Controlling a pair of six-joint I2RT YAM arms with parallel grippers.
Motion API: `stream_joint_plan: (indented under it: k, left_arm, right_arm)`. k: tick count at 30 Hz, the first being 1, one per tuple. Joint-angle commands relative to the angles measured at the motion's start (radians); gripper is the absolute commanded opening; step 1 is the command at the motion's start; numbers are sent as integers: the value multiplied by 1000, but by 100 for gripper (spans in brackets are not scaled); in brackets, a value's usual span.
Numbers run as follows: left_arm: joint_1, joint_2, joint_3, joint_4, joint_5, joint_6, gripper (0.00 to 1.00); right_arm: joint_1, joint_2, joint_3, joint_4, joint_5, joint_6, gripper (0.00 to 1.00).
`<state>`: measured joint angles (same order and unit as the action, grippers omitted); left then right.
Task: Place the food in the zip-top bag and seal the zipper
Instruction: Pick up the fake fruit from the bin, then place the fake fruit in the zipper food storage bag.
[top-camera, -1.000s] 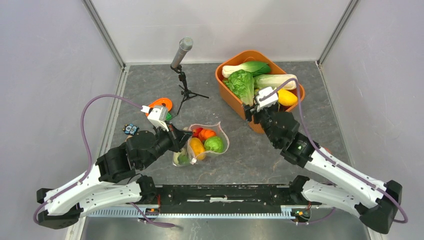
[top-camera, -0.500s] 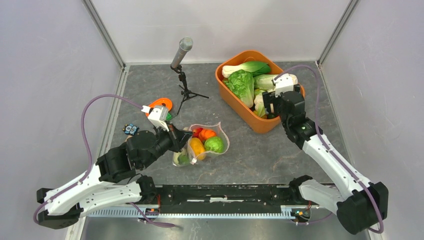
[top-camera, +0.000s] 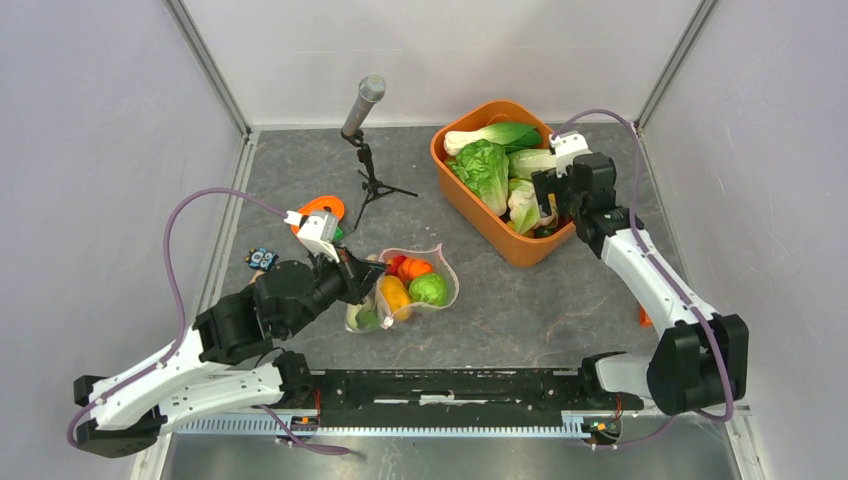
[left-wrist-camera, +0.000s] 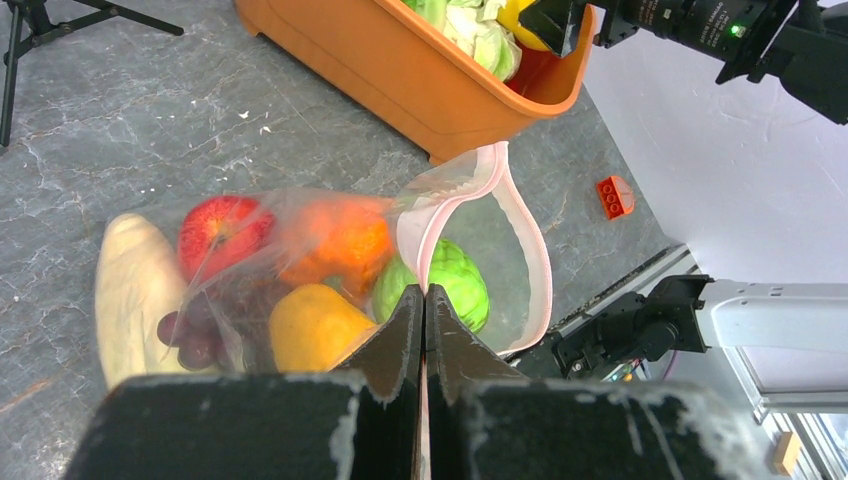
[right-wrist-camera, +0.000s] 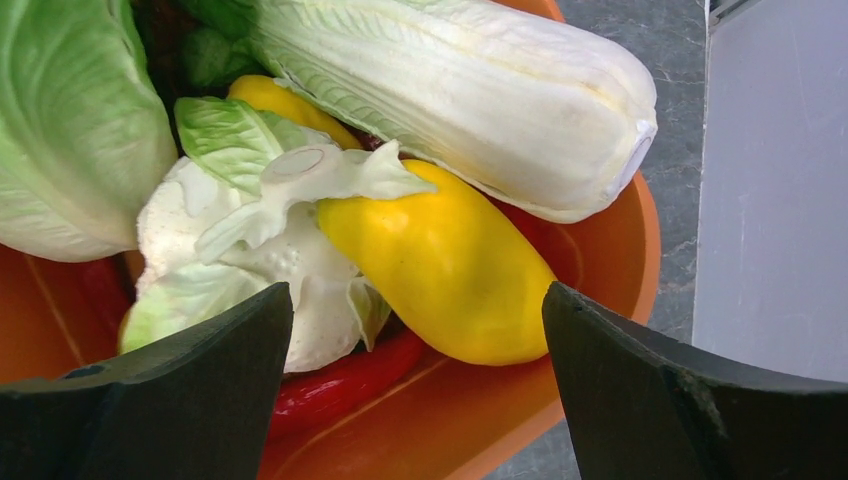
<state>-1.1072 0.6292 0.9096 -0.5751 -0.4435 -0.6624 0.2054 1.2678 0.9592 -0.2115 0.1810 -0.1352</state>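
Plastic, clear and crinkled, a pink rim and colourful food inside are what we make out of the bag (top-camera: 440, 268) in the overhead view, where it lies on the grey table (top-camera: 500, 310) left of centre with its mouth gaping. From above, the left gripper (top-camera: 368, 283) merely meets the bag's left side. The left wrist view settles it: the two fingers are pressed together on the near lip of the mouth, where the pink zipper (left-wrist-camera: 528, 240) loops open.

That close view also sorts the food in the bag: a red apple (left-wrist-camera: 222, 228), an orange (left-wrist-camera: 340, 240), a yellow fruit (left-wrist-camera: 305, 335), a green piece (left-wrist-camera: 452, 285) and dark grapes (left-wrist-camera: 190, 335). A pale long piece (left-wrist-camera: 128, 295) lies at the bag's left edge; we cannot tell whether it is inside.

In the upper right of the overhead view the right gripper (top-camera: 552, 205) hangs over the orange tub (top-camera: 500, 240), and the arm hides what sits below it. Its wrist view shows the fingers spread wide, either side of a yellow vegetable (right-wrist-camera: 440, 260) and clear of it. A cauliflower (right-wrist-camera: 260, 240) lies to its left, a white cabbage (right-wrist-camera: 470, 110) above, lettuce (right-wrist-camera: 70, 130) at the upper left, and a red piece (right-wrist-camera: 340, 385) beneath.

A microphone (top-camera: 365, 105) on a tripod stands at upper centre. An orange ring (top-camera: 325, 208) lies just behind the left wrist. A small red brick (left-wrist-camera: 614, 196) sits on the table to the right of the bag in the left wrist view; overhead, the right arm covers most of it.
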Motion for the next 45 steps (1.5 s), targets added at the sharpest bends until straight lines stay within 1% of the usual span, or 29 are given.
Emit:
stream_joint_plan:
  k: [1, 3, 7, 9, 11, 13, 14, 15, 17, 18, 20, 21, 22, 24, 27, 29, 31, 33, 40, 45]
  left_arm:
    - [1, 12, 31, 22, -9, -2, 2]
    - [0, 17, 31, 23, -8, -2, 2]
    - [1, 26, 36, 29, 4, 1, 2]
    - [0, 29, 37, 30, 6, 1, 2]
    - [0, 32, 37, 32, 9, 1, 2]
    - [0, 34, 38, 31, 12, 0, 2]
    - [1, 34, 38, 32, 12, -2, 2]
    - [1, 34, 37, 32, 12, -2, 2]
    - [0, 30, 35, 32, 12, -3, 2]
    - [1, 29, 35, 32, 11, -5, 2]
    - [0, 26, 32, 32, 9, -6, 2]
    - [0, 25, 31, 31, 8, -5, 2]
    - [0, 26, 31, 31, 6, -7, 2]
    - [0, 25, 29, 31, 5, -8, 2]
    - [1, 27, 28, 31, 3, -10, 2]
    - [1, 27, 25, 32, 3, -10, 2]
    - [0, 28, 23, 35, 4, -11, 2]
    - [0, 27, 22, 33, 2, -8, 2]
    - [1, 19, 19, 31, 0, -11, 2]
    - [0, 18, 14, 37, -2, -13, 2]
  right_arm:
    - [-25, 41, 57, -8, -54, -105, 98]
    - [-35, 77, 69, -24, -72, -165, 98]
    - [-46, 174, 146, -101, -26, -257, 98]
    - [-47, 212, 149, -78, -10, -308, 98]
    - [-54, 247, 177, -98, 9, -323, 98]
    - [-67, 272, 201, -110, -15, -317, 98]
    - [-71, 279, 201, -109, -31, -312, 95]
    - [-75, 280, 200, -105, -44, -302, 89]
    - [-77, 272, 182, -83, -49, -278, 75]
    - [-77, 261, 169, -66, -55, -271, 65]
    - [-77, 234, 147, -34, -76, -254, 53]
    - [-78, 222, 143, -28, -88, -245, 49]
    - [-77, 204, 136, -18, -99, -233, 47]
    - [-77, 146, 106, 20, -130, -210, 46]
    - [-77, 44, 35, 107, -178, -171, 41]
    - [-77, -33, -26, 186, -258, -135, 40]
    - [-78, -89, -68, 217, -348, -99, 41]
    - [-78, -125, -107, 262, -423, -62, 41]
    - [-81, -202, -189, 354, -471, 43, 40]
    - [-82, -218, -205, 411, -592, 123, 39]
